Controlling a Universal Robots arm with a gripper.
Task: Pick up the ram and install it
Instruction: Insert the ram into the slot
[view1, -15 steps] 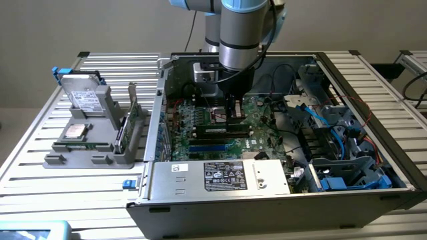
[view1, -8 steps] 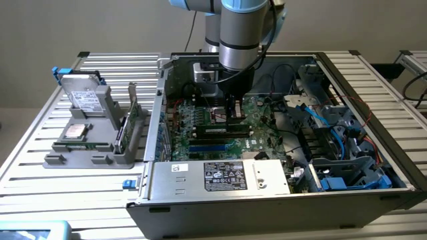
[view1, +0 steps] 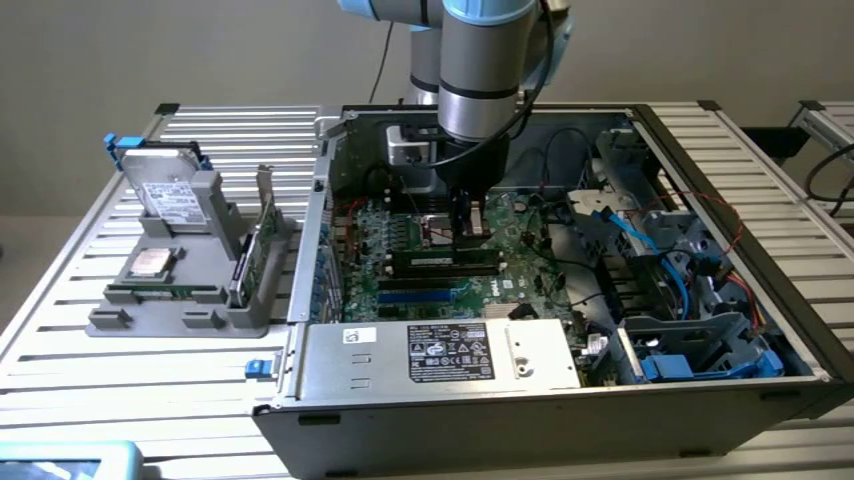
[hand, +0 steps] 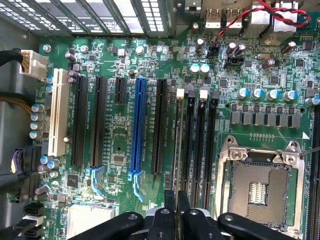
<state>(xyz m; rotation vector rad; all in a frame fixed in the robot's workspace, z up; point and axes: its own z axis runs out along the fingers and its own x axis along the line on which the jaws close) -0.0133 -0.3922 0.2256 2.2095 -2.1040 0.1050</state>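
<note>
The ram (hand: 178, 150), a slim flat memory stick, showed edge-on in the wrist view. My gripper (hand: 176, 212) was almost closed, its two black fingers (hand: 170, 210) pinching the stick. The stick stood along the first of the long black memory slots (hand: 200, 145), by a small white clip (hand: 180, 93). I could not tell if it was pushed in. The slots sat on the big green motherboard (hand: 120, 135), inside the open grey metal computer case (view1: 561, 400).
</note>
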